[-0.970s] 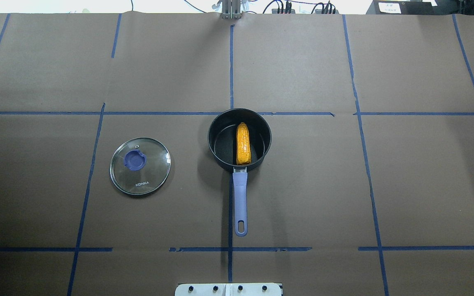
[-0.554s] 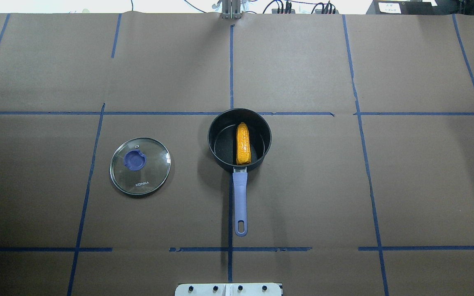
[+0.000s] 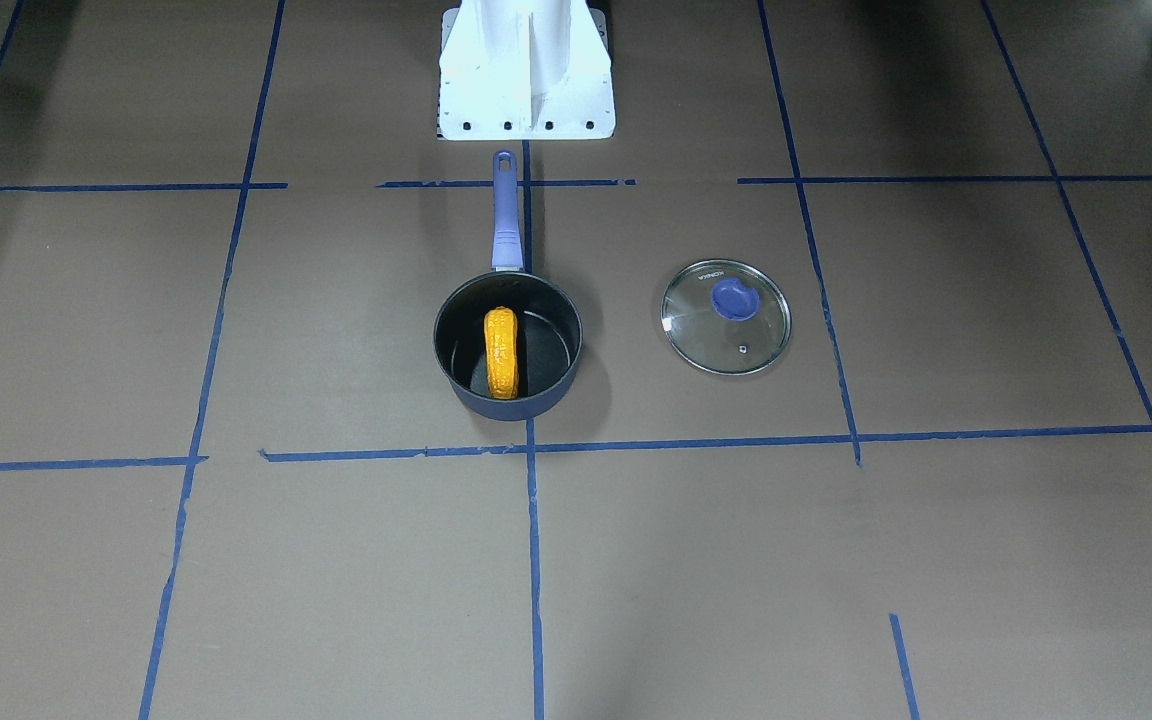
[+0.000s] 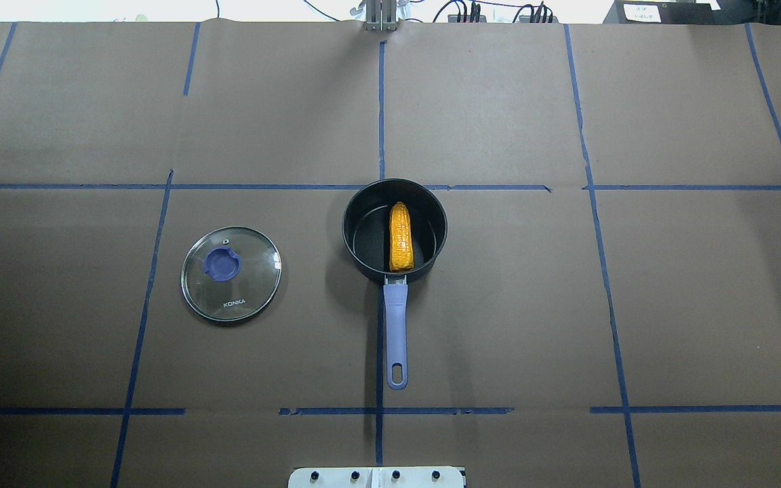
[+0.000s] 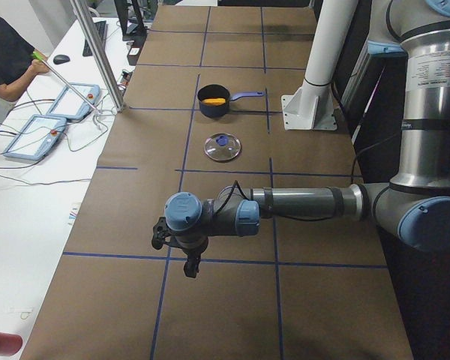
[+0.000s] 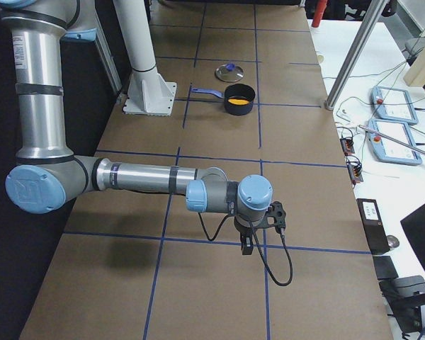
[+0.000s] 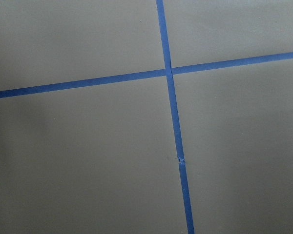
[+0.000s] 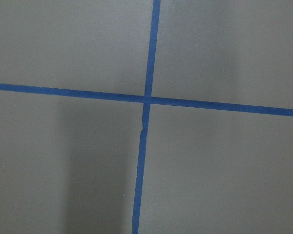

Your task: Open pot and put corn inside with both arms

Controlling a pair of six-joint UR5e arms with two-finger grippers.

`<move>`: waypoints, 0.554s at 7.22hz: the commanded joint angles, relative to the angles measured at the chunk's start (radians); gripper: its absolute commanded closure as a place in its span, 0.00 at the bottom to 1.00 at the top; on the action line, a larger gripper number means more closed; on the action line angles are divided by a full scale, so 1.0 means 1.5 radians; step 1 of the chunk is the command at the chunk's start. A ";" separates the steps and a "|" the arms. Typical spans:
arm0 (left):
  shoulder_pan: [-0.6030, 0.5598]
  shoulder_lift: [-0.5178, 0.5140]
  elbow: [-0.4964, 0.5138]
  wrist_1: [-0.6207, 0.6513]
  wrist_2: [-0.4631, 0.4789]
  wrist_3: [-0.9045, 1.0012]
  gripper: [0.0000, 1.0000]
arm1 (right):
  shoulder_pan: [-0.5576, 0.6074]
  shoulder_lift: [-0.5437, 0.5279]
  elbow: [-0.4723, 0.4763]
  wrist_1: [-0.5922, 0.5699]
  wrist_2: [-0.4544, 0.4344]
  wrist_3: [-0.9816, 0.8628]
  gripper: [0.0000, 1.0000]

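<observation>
Corn (image 3: 501,352) lies inside the open pot (image 3: 511,408), lengthwise in line with the handle. The glass lid (image 3: 726,317) sits flat on the table (image 3: 836,560) near the pot, not touching.

Overhead: I log the same layout, lid on the robot's left of the pot.

Exterior left: left claw (image 5: 187,264) points down over bare table. Lid, then pot with corn, lie well apart beyond it. I cannot tell if its fingers are apart or together.

Exterior right: right claw (image 6: 246,246) points down above a line of blue tape (image 6: 198,241). Pot and corn are well apart beyond it, the lid farther still. Finger state: cannot tell.

Wrist views: each shows only table and a tape crossing below its claw.
</observation>
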 commanded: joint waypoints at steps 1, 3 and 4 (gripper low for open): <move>0.000 0.000 -0.001 -0.005 0.001 -0.061 0.00 | 0.000 0.000 0.001 0.001 0.000 0.000 0.00; 0.000 -0.001 -0.001 -0.006 0.001 -0.072 0.00 | 0.000 0.000 0.001 0.001 0.000 0.000 0.00; 0.000 -0.002 -0.001 -0.006 0.002 -0.068 0.00 | 0.000 0.000 0.001 0.002 -0.001 0.000 0.00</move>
